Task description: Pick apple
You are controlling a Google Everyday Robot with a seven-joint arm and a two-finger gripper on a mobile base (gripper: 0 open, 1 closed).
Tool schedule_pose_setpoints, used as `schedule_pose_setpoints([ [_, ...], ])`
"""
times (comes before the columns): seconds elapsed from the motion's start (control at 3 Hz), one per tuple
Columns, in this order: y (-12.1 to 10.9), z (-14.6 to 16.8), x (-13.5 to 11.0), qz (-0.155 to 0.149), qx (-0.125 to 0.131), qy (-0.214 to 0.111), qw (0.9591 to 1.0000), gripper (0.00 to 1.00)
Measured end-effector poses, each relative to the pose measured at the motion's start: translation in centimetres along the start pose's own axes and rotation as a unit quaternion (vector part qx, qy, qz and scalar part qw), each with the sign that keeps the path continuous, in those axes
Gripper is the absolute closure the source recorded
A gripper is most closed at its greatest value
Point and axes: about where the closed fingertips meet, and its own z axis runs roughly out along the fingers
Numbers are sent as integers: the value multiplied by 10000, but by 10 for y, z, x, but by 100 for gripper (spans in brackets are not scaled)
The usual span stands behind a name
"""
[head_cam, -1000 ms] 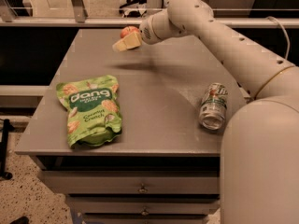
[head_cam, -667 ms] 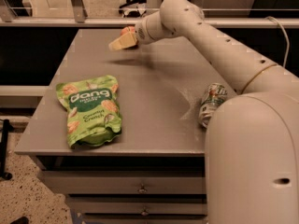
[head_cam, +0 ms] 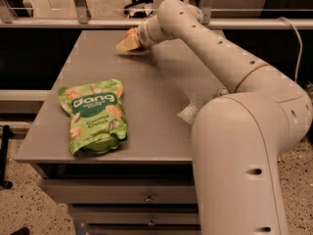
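Found apple (head_cam: pixel 131 32) at far middle of counter (head_cam: pixel 151 131), showing only as a red-orange patch right against upper side of claw (head_cam: pixel 128 44). Could not tell claw state, nor whether apple was held. Noted claw low over counter at end of arm (head_cam: pixel 220 58) reaching across from right. Noted green snack bag (head_cam: pixel 95 114) lying flat near front left, well apart from apple.
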Motion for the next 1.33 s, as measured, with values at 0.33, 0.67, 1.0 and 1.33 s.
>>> schedule_pose_setpoints([
  [0.33,-8,-2,6,-45,87,62,9999,46],
  [0.67,-10,-24,2,-59,-33,-77,9999,69],
  [1.0,-2,-55,-3,-39,-644,-406,9971,92],
  [1.33,36,-97,-23,-242,-1709,-893,9809,100],
])
